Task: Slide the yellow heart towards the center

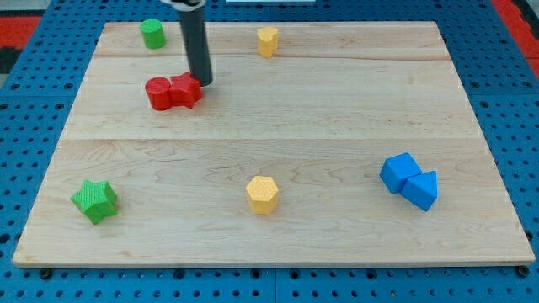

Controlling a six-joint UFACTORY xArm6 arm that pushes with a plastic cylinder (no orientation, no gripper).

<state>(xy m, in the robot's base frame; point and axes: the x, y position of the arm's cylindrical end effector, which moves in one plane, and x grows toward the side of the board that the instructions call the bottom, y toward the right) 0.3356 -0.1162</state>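
Observation:
The yellow heart point(267, 40) sits near the view's top, a little left of the middle. My tip point(203, 83) is down on the board to the lower left of the heart, well apart from it. The tip is against the upper right edge of two red blocks point(173, 92) that lie side by side and touch each other. A second yellow block, a hexagon point(263, 194), sits low in the view near the middle.
A green cylinder point(152, 34) stands at the top left. A green star point(94, 200) lies at the bottom left. Two blue blocks point(410, 179) touch each other at the lower right. The wooden board point(337, 109) rests on a blue pegboard.

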